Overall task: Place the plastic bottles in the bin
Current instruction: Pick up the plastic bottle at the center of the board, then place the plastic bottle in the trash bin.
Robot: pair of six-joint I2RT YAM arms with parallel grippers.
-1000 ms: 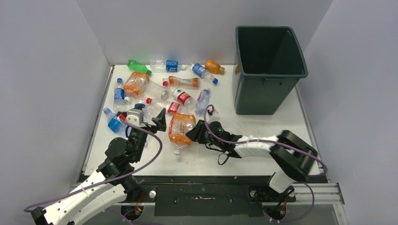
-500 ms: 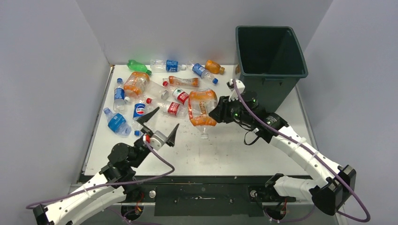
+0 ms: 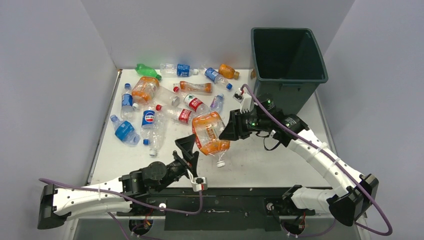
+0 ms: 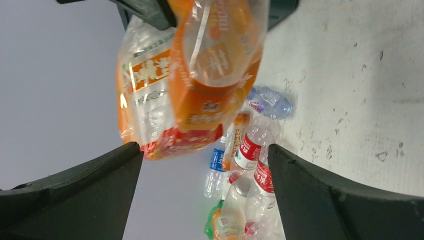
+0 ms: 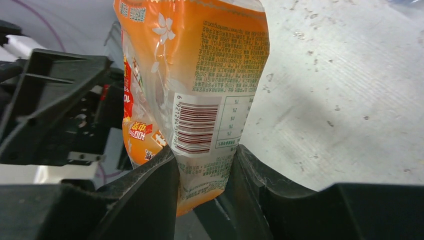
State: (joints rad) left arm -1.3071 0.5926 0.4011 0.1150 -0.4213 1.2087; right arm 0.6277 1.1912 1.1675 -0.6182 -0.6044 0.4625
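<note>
Crushed orange-label btl (image 3: pixel 210 134) held off table ctr, other btls (image 3: pixel 146 89) strewn far L, dk green bin (image 3: pixel 300 95) upright far R.

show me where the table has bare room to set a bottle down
Bare table lies between the bin and the near edge, right of the held orange bottle. The far-left area is crowded with plastic bottles.

A fixed overhead camera, above and behind the arm bases, looks down and forward across the whole table (image 3: pixel 280 165) to the bin (image 3: pixel 287 95) at far right. The left wrist camera sits close and turned sideways, looking out between the spread fingers (image 4: pixel 75 200) of the left gripper (image 4: pixel 202 150) at the orange-labelled bottle (image 4: pixel 210 75), with the bottle heap (image 4: pixel 245 165) beyond. The right wrist camera, nearer, looks along the right gripper (image 5: pixel 205 152) at that bottle, with the left gripper's black frame at its left edge. All three views share the bottle.
</note>
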